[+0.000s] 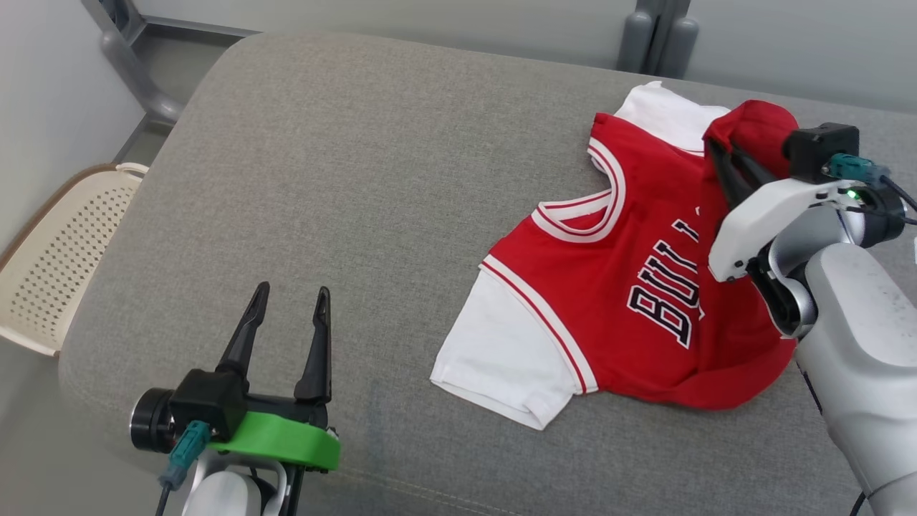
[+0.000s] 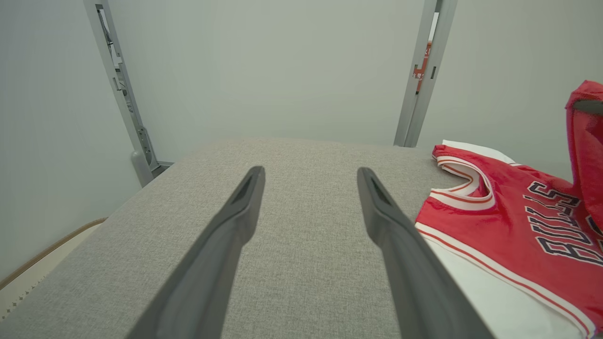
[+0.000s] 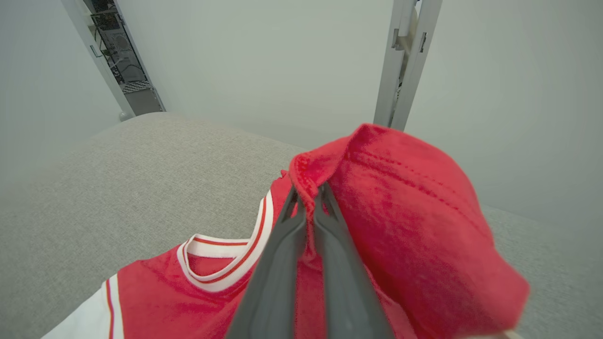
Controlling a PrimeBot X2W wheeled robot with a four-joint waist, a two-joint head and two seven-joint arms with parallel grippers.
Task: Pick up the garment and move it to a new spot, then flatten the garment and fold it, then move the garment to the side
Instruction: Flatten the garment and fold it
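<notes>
While your right gripper (image 1: 718, 147) pinches a red fold of the garment (image 1: 609, 301) tight between its fingers and holds it above the rest, the garment lies on the right part of the grey cushion (image 1: 344, 179). Your left gripper (image 1: 292, 290) is spread wide, well apart from it, holding nothing.

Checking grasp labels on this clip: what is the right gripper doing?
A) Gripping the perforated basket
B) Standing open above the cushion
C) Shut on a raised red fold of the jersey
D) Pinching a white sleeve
C: the right gripper is closed on a raised red fold of the jersey, while the left gripper stands open over the grey cushion.
</notes>
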